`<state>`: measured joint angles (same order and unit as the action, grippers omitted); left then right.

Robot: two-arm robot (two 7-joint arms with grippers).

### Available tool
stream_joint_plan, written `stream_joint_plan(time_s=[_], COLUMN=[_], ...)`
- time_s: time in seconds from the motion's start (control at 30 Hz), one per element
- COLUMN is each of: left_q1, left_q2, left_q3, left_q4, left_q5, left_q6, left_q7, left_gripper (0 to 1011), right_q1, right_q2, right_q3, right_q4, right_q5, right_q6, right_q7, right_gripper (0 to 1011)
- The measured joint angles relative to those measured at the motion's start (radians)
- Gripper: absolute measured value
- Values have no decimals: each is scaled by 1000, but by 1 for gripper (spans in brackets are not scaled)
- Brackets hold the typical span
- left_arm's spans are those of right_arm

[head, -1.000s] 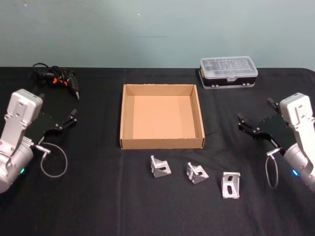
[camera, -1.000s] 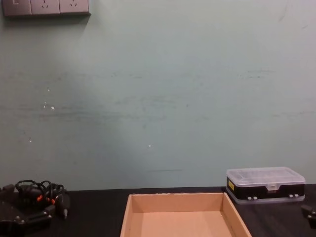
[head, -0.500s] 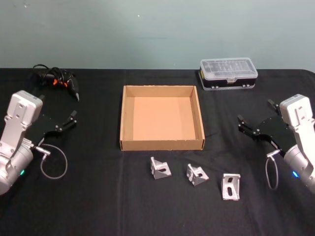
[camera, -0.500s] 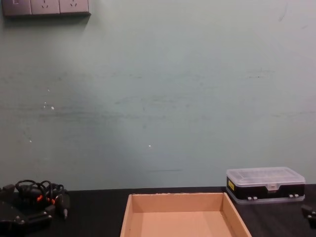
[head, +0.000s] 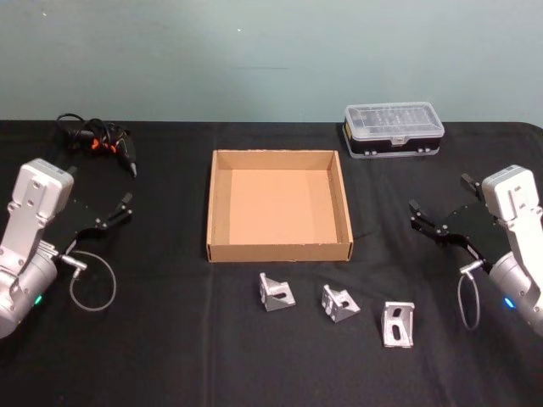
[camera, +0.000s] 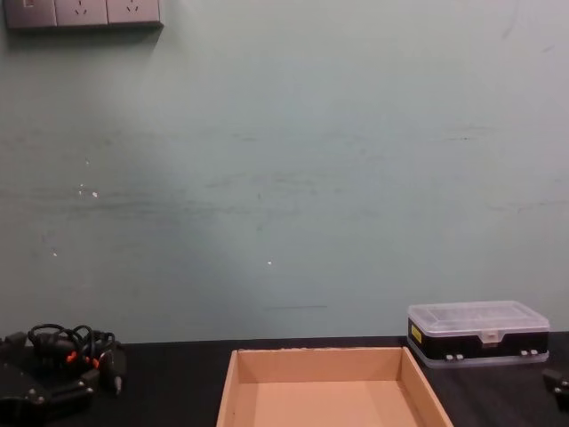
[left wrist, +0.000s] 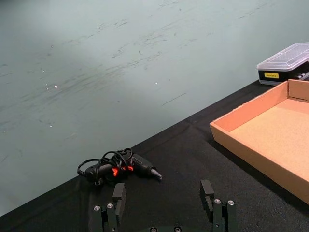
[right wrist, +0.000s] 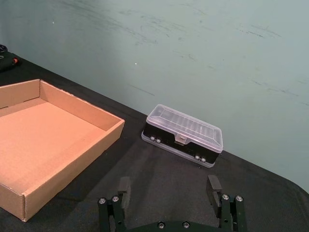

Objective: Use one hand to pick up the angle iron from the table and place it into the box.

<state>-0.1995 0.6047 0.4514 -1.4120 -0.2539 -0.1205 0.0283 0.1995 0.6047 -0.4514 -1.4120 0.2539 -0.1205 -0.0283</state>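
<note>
Left end effector (head: 98,187) and right end effector (head: 440,193) are hanging released while angle irons (head: 277,292) are lying unpicked below the empty box (head: 279,249).

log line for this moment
left pincer open, table's left | right pincer open, table's right | three angle irons on table before box

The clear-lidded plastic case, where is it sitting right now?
In the head view the plastic case sits at the far edge of the table on the robot's right, beyond the far right corner of the cardboard box.
</note>
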Motion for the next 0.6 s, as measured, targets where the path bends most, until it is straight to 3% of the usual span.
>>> stream_joint_plan(time_s=[0.37, 0.6], left_q1=[0, 0], left_q2=[0, 0], left_q3=[0, 0], left_q4=[0, 0], left_q5=[0, 0], left_q6=[0, 0], left_q7=[0, 0], left_gripper=[1011, 1011], right_q1=[-4, -51], right_q2=[1, 36], right_q3=[3, 38], right_q4=[-6, -99], right_q5=[2, 39], right_q6=[0, 36], right_q7=[3, 60], right_gripper=[1003, 1003])
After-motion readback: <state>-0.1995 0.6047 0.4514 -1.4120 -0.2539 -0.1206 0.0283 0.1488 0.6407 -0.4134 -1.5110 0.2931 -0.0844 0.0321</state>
